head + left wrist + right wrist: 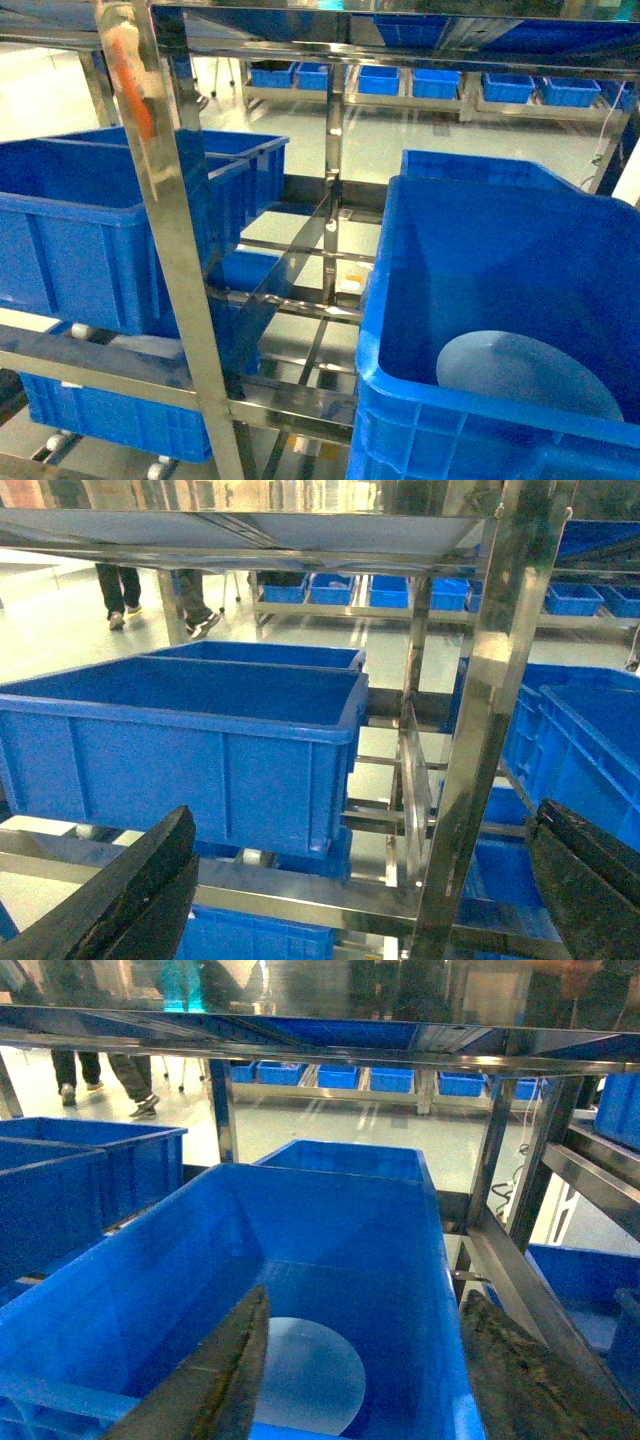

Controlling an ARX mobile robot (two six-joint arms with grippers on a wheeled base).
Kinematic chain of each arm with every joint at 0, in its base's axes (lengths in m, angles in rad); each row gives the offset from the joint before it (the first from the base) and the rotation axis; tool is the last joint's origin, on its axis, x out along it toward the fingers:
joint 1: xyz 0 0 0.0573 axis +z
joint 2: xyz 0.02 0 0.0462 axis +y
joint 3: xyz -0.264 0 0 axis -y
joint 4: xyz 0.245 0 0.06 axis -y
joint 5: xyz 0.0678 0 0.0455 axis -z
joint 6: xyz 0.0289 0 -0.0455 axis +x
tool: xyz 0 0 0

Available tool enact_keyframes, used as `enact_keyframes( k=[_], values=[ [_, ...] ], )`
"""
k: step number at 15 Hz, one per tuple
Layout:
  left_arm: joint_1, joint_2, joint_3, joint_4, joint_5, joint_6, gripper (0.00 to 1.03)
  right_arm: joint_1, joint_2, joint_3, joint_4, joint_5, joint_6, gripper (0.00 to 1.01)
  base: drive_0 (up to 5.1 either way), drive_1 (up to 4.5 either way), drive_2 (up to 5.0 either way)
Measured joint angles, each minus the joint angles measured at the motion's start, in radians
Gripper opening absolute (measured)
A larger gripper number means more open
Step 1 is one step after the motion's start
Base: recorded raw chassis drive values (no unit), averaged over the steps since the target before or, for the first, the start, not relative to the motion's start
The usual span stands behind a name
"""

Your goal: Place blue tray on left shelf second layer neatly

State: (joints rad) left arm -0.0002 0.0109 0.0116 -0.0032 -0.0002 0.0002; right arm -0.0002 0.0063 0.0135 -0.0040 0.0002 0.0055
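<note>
Head view: the blue tray [525, 375] lies in the bottom of the right-hand crate [480, 250], right of the steel upright [180, 260]; left wrist view: left gripper [360, 900] spread wide, empty, facing the left crate [190, 740]; right wrist view: right gripper [360, 1380] parted above the tray [310, 1372].

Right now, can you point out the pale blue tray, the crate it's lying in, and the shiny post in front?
blue tray [525, 375], head view, middle of its flat face.
blue crate [470, 250], head view, inner back wall.
steel upright [185, 270], head view, mid-height of the post.
</note>
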Motion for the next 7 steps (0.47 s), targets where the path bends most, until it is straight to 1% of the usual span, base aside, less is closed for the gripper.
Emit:
enact_keyframes(
  k=[1, 3, 4, 5, 7],
  values=[
    [0.0, 0.0, 0.0, 0.0, 0.0, 0.0, 0.98, 0.0, 0.0, 0.0, 0.0, 0.0, 0.0, 0.66, 0.0, 0.0, 0.0],
    [0.0, 0.0, 0.0, 0.0, 0.0, 0.0, 0.98, 0.0, 0.0, 0.0, 0.0, 0.0, 0.0, 0.91, 0.0, 0.0, 0.0],
    [0.0, 0.0, 0.0, 0.0, 0.0, 0.0, 0.98, 0.0, 0.0, 0.0, 0.0, 0.0, 0.0, 1.0, 0.0, 0.0, 0.0],
    [0.0, 0.0, 0.0, 0.0, 0.0, 0.0, 0.98, 0.0, 0.0, 0.0, 0.0, 0.0, 0.0, 0.97, 0.0, 0.0, 0.0],
    [0.0, 0.0, 0.0, 0.0, 0.0, 0.0, 0.98, 0.0, 0.0, 0.0, 0.0, 0.0, 0.0, 0.98, 0.0, 0.0, 0.0]
  ],
)
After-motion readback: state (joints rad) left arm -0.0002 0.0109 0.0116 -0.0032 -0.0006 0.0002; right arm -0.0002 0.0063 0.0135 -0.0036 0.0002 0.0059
